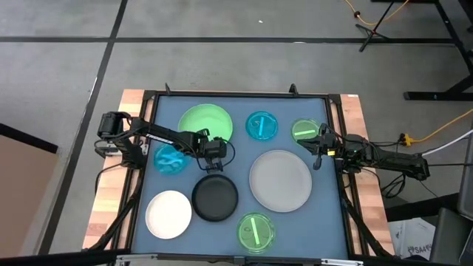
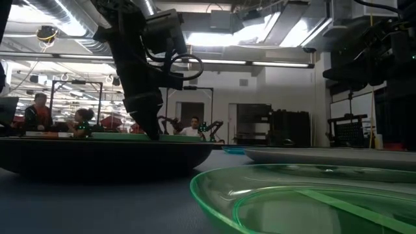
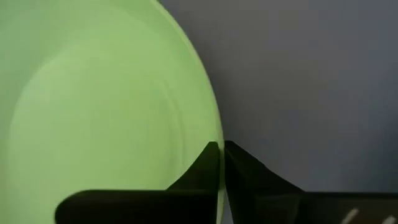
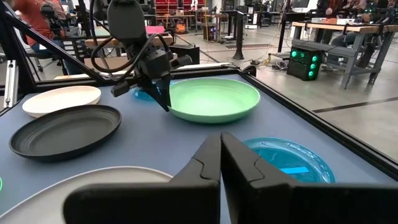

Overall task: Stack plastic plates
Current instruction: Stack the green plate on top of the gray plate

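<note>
A robotics lab: beyond the framed table (image 4: 348, 146) stand workbenches (image 4: 336, 28), seated people (image 2: 40, 110), equipment racks (image 2: 289, 129) and ceiling ducts (image 2: 45, 13).

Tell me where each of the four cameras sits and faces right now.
High: overhead, straight down; both arms, left end effector at the light green plate.
Low: table height, level across; black plate, one arm from above.
Left wrist: past shut fingers pinching the green rim.
Right wrist: across the table past the right end effector, shut.
Shared: right wrist and high both show the left arm at that plate.
</note>
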